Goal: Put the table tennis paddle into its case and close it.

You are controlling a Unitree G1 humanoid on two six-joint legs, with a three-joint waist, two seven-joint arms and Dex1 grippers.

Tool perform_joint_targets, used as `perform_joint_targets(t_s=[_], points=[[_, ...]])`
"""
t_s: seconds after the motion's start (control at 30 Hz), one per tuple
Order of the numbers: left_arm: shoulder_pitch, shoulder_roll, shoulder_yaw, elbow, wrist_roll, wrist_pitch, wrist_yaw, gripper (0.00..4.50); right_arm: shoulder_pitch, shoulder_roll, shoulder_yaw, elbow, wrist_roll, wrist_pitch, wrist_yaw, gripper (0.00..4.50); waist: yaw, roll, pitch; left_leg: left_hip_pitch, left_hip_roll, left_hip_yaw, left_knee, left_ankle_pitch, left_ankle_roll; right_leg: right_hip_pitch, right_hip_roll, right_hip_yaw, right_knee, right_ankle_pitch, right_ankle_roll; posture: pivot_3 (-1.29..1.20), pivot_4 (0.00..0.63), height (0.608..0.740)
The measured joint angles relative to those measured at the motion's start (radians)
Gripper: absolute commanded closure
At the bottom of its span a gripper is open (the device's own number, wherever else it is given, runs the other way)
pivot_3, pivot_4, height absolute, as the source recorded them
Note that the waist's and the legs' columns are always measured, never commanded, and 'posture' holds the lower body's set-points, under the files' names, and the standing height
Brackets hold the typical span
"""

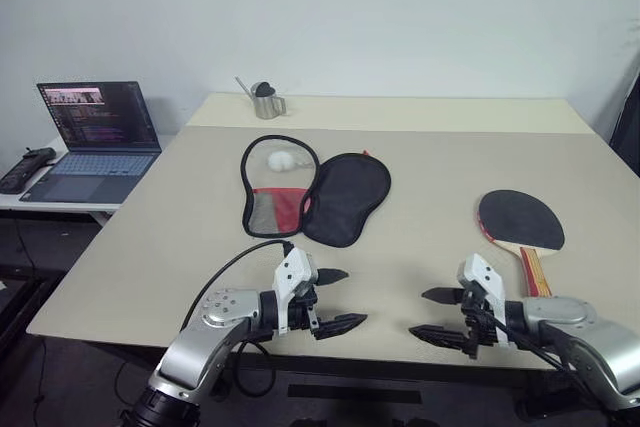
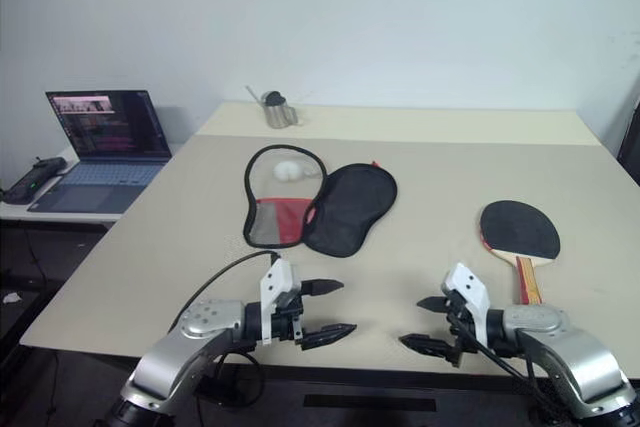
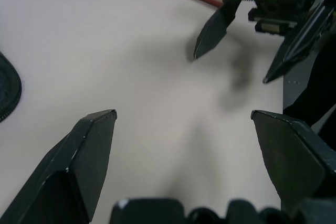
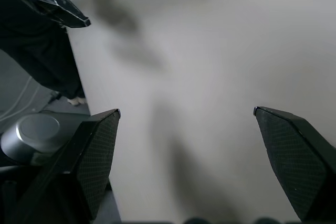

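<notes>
Starting out, nothing is picked up yet. On the big table (image 1: pixel 430 147) the case (image 1: pixel 312 195) lies flat and unzipped, far side of the middle, its white fluffy ball (image 1: pixel 281 160) resting inside. The table tennis paddle (image 1: pixel 522 225) lies well apart from it, on the right, handle toward the robot. The left gripper (image 1: pixel 338 299) and right gripper (image 1: pixel 432 314) hang over the near edge, fingers spread wide, holding nothing. Next, I think, the right one should reach for the paddle's handle.

**Both my grippers wide over the near table edge**

My left gripper (image 1: pixel 340 299) and right gripper (image 1: pixel 432 313) face each other, empty. The case (image 1: pixel 312 193) lies unzipped mid-table; the table tennis paddle (image 1: pixel 522 224) rests black face up, beyond my right gripper.
</notes>
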Motion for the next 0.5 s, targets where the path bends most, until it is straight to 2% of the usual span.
perform_joint_targets(t_s=[0.3,0.5], points=[[-0.028,-0.029,-0.029,0.040,0.021,-0.008,0.001,0.00,-0.006,-0.007,-0.002,-0.007,0.019,0.018,-0.012,0.03,-0.001,0.000,0.000,0.000,0.000,0.000,0.000,0.000,0.000,0.000,0.000,0.000,0.000,0.000,0.000,0.00,0.150,0.740],[-0.030,-0.012,0.029,0.056,0.017,-0.023,0.005,0.00,-0.059,0.003,-0.024,-0.009,0.036,0.020,-0.027,0.03,0.000,0.000,0.000,0.000,0.000,0.000,0.000,0.000,0.000,0.000,0.000,0.000,0.000,0.000,0.000,0.00,0.150,0.740]])
